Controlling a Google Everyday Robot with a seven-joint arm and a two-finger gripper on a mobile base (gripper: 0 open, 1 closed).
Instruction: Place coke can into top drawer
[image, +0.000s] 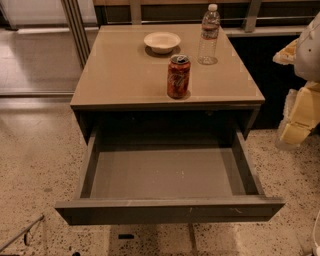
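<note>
Three things stand on the tan cabinet top (120, 80): the coke can (178, 76) upright near the front edge, and a white bowl (162, 42) and water bottle (209, 36) nearer the back edge. The gripper (300, 112) hangs beyond the right edge, well apart from the can; it is open. A reach from the right could clip the bottle or tip the can forward. The top drawer (167, 210) stands open below, and the left side offers room.

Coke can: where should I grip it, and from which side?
I'd grip the coke can mid-body, level from the right, where the pincer sits at the frame edge. It stands upright near the cabinet's front edge; bottle and bowl stand behind.
</note>
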